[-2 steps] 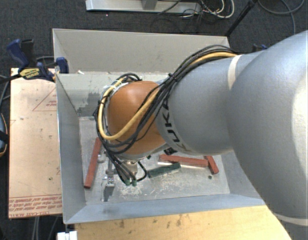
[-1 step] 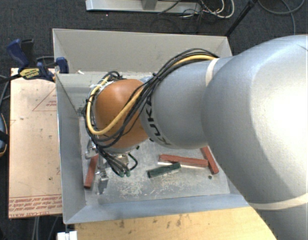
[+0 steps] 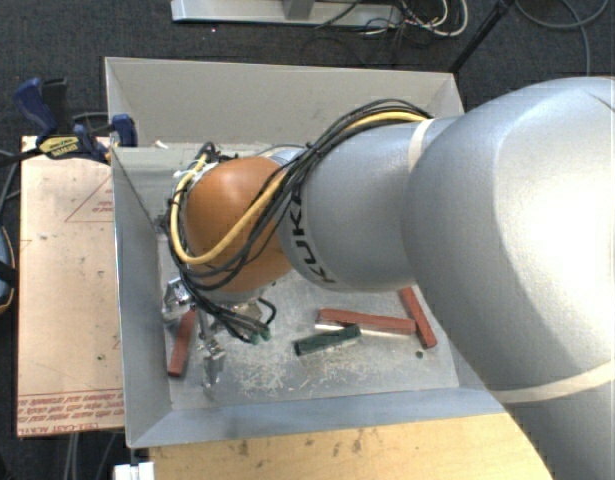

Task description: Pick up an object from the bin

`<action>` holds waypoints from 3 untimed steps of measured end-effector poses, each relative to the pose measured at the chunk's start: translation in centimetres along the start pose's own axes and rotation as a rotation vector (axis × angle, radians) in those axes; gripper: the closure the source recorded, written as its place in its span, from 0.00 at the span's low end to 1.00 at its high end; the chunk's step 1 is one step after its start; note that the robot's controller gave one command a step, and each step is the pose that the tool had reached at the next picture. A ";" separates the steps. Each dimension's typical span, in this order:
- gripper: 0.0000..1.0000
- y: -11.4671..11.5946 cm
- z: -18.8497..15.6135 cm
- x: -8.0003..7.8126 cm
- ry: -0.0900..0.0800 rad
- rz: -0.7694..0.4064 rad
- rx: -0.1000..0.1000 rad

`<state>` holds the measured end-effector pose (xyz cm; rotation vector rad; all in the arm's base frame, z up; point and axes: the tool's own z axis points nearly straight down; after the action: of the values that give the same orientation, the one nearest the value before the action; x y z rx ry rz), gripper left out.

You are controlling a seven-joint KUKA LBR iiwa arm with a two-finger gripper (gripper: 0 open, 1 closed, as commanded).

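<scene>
My gripper hangs low over the bin's front left corner, under the arm's orange dome. Just to its left a short red-brown block lies along the left wall, its upper end tucked under the gripper's metal parts. I cannot tell whether the block is touched or held. To the right, on the bin floor, lies a dark green stick-like thing, clear of the gripper.
A long red bar and a shorter red bar lie at the front right, meeting in an angle. The arm covers the bin's middle and right. Pale grit is strewn over the floor near the front wall.
</scene>
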<state>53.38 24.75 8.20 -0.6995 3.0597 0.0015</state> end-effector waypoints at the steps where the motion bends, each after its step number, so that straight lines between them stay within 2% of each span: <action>1: 0.00 -0.1 -1.9 0.1 0.000 -0.050 -0.002; 2: 0.00 -0.3 0.6 -0.8 -0.002 -0.235 0.005; 3: 1.00 -0.4 1.0 -0.5 0.017 -0.240 0.007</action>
<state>54.03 24.58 7.16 -1.0656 2.9679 -0.0152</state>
